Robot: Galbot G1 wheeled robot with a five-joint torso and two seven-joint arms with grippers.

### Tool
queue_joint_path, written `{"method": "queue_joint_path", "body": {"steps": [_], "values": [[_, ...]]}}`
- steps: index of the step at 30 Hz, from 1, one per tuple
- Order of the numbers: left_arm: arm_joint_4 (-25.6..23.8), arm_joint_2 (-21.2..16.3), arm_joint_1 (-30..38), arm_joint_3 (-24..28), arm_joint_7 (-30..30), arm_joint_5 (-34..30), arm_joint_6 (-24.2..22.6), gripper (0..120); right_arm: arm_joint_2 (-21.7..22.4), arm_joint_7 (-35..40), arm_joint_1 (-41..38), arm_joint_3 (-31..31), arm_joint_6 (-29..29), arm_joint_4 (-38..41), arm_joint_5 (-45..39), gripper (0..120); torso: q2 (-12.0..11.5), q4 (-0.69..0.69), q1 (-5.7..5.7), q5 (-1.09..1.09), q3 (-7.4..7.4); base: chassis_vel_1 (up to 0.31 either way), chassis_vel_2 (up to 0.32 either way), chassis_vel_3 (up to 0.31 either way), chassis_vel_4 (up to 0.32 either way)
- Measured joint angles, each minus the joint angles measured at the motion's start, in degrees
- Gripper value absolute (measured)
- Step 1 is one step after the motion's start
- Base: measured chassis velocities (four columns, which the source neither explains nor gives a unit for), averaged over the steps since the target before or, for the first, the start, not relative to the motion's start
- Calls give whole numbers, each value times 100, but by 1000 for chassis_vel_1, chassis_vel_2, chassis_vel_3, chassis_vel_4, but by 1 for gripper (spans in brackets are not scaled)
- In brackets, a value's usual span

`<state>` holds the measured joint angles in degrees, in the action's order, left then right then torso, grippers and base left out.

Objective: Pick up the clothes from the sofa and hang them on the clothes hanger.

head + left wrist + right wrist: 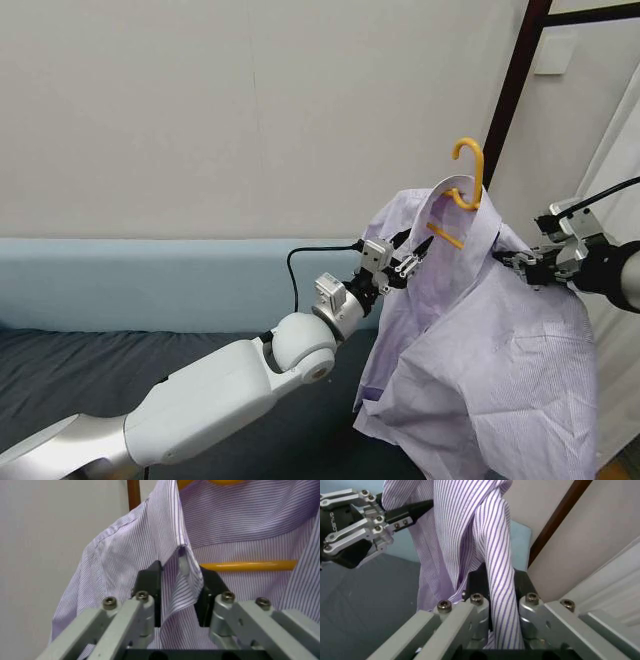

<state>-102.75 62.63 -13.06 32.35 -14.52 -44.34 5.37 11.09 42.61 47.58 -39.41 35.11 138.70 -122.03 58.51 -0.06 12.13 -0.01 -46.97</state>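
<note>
1. The right gripper holds the striped purple shirt (pixel 480 350) in the air, right of the sofa (pixel 100 360). The left gripper (pixel 415 255) is still closing around its front edge under the collar, and the right gripper (pixel 510 262) is clamped on its right shoulder cloth.
2. "GALBOT" is partly readable on the left gripper's body.
3. The yellow hanger (pixel 467 175) sits inside the collar, with its hook free.
4. Behind are a white wall (pixel 200 100) and a pale blue backrest (pixel 150 280). A dark pole (pixel 510 90) stands far right, near the shirt.

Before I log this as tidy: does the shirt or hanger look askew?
Yes. The yellow hanger sits tilted in the shirt, its hook on nothing; the left gripper is still closing and the right gripper pinches the bunched fabric.
</note>
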Motion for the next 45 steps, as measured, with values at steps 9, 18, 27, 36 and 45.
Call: {"method": "queue_joint_path", "body": {"steps": [9,18,27,36,45], "values": [[-39,6,98,40,-56,104,-22,0,-96,109,-24,67,107,-56,-68,4,0,-1,0,0,0,0,0,0,0],[-454,-72,230,58,-175,177,-219,0,-231,119,-39,253,78,-147,261,4,0,-1,0,0,0,0,0,0,0],[-732,-316,318,109,-311,-112,-532,0,-319,46,-56,257,30,-201,366,4,0,-1,0,0,1,0,0,0,0],[-1306,-839,-419,-16,-542,217,-1686,22,-847,315,-168,590,57,-75,682,4,0,0,0,-1,1,0,0,0,0],[-1890,-1327,-1718,-678,-522,272,-1519,52,-1600,756,-229,778,51,-93,903,4,0,0,0,-1,1,0,0,0,0]]}}
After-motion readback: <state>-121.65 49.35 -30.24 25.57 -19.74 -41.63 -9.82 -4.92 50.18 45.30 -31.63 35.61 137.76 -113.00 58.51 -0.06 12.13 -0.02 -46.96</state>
